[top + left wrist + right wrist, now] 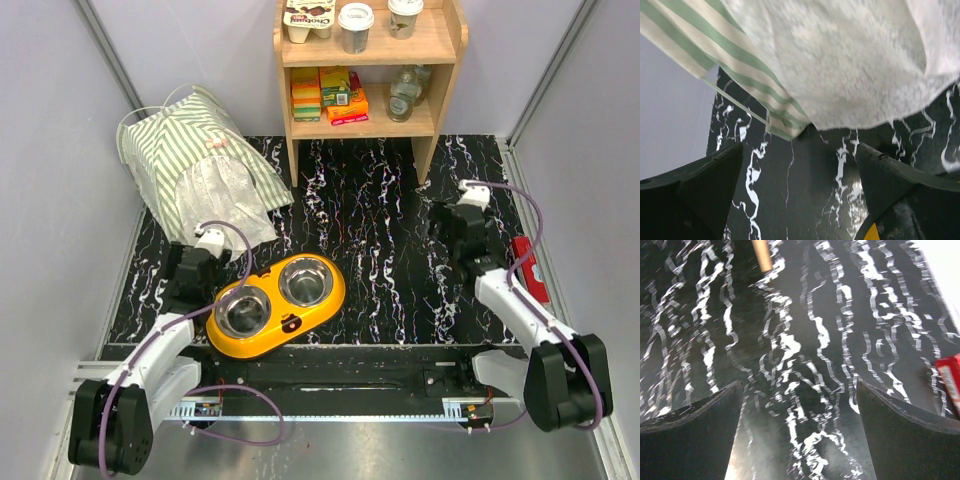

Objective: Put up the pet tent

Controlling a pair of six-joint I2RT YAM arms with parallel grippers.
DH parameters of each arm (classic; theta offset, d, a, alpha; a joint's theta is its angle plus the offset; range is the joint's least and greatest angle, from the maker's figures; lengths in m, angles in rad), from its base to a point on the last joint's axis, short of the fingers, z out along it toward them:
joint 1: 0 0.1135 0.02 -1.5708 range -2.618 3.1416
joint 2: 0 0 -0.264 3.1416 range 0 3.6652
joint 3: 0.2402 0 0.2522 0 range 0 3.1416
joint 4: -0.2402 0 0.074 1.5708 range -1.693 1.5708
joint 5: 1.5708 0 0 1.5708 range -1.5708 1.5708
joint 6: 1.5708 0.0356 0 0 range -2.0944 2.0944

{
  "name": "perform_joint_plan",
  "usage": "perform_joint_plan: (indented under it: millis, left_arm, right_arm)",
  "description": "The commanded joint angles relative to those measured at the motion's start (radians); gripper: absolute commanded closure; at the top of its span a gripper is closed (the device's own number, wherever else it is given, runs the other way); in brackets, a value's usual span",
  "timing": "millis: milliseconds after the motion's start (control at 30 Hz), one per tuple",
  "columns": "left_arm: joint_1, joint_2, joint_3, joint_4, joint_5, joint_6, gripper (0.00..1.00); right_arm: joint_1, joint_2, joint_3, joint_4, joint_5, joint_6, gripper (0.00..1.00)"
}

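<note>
Overhead view: pet tent (200,165) lies collapsed in the upper left of the frame, striped fabric bunched towards the wall, white mesh panel spread towards the frame's centre, thin white poles looping above it. Left gripper (203,252) sits just below the mesh edge, beside the yellow bowl holder (277,305). Right gripper (450,212) is at centre right, well apart from the tent, near the wooden shelf (370,75)

Left wrist view: fingers spread wide over bare marbled table (805,200), holding nothing. The tent's mesh and a striped hem (785,127) hang across the upper frame, just ahead of the tips and not touching them

Right wrist view: claw likewise spread and empty; tabletop, a wooden shelf leg, a pale wall and a red object (950,375) at the right edge show

Assessment: the tent appears light and limp, its poles springy. The mesh looks liable to snag; the striped hem or a pole seems the sounder place to pinch
</note>
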Motion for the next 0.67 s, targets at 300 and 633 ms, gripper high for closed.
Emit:
perform_joint_plan:
  millis: [300, 633]
  left_arm:
    - [0.058, 0.003, -0.073, 0.544, 0.143, -0.192, 0.01]
    - [0.13, 0.048, -0.166, 0.709, 0.26, -0.22, 0.01]
  right_arm:
    - [-0.046, -0.067, -0.445, 0.887, 0.372, -0.16, 0.01]
    - [-0.045, -0.038, -0.534, 0.987, 0.334, -0.179, 0.0]
